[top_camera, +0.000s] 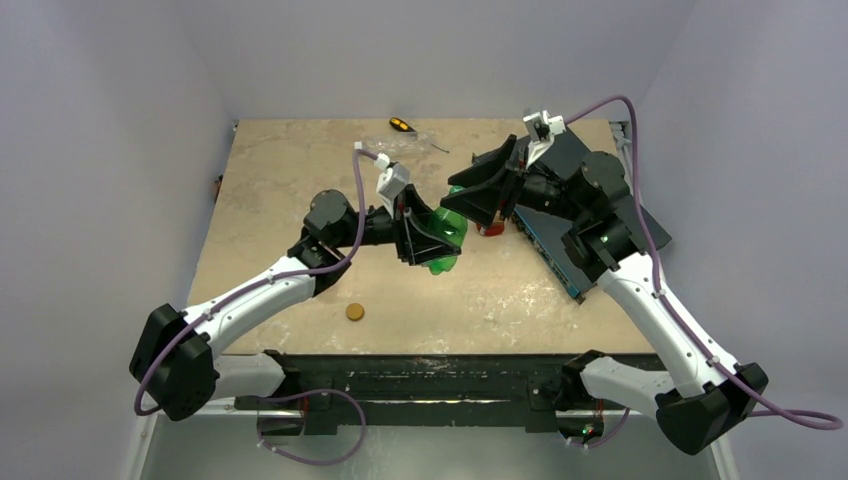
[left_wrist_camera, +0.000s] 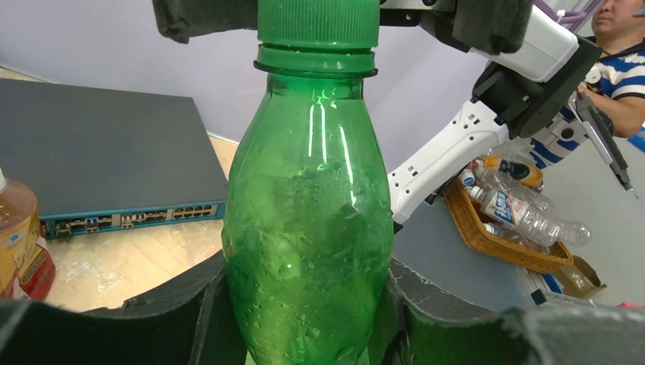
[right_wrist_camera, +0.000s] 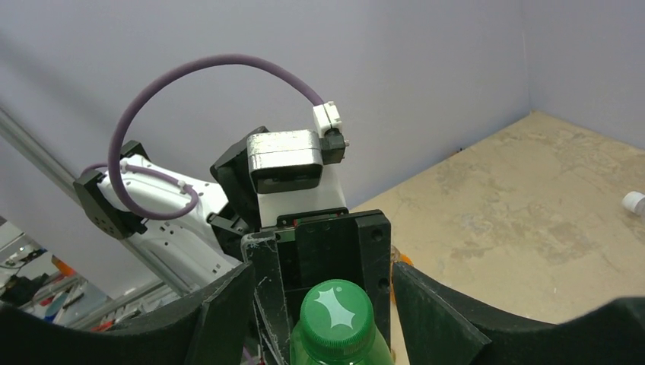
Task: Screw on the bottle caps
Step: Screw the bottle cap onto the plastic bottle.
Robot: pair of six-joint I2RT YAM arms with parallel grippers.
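Observation:
My left gripper (top_camera: pixel 428 238) is shut on the belly of a green bottle (left_wrist_camera: pixel 308 220), its dark fingers (left_wrist_camera: pixel 160 312) pressing both sides. A dark green cap (left_wrist_camera: pixel 318 23) sits on the bottle's neck. The right gripper (top_camera: pixel 482 198) hovers over that cap (right_wrist_camera: pixel 335 310), and its fingers (right_wrist_camera: pixel 445 315) stand on either side with a gap on each. An orange cap (top_camera: pixel 354 312) lies on the table near the left arm. A white cap (right_wrist_camera: pixel 633 201) lies farther off on the table. An amber bottle (left_wrist_camera: pixel 17 228) stands beside the green one.
A dark network switch (left_wrist_camera: pixel 99 152) lies on the table's right side under the right arm. A black-and-orange screwdriver (top_camera: pixel 402 125) rests at the far edge. A wicker basket (left_wrist_camera: pixel 494 239) of bottles sits off the table.

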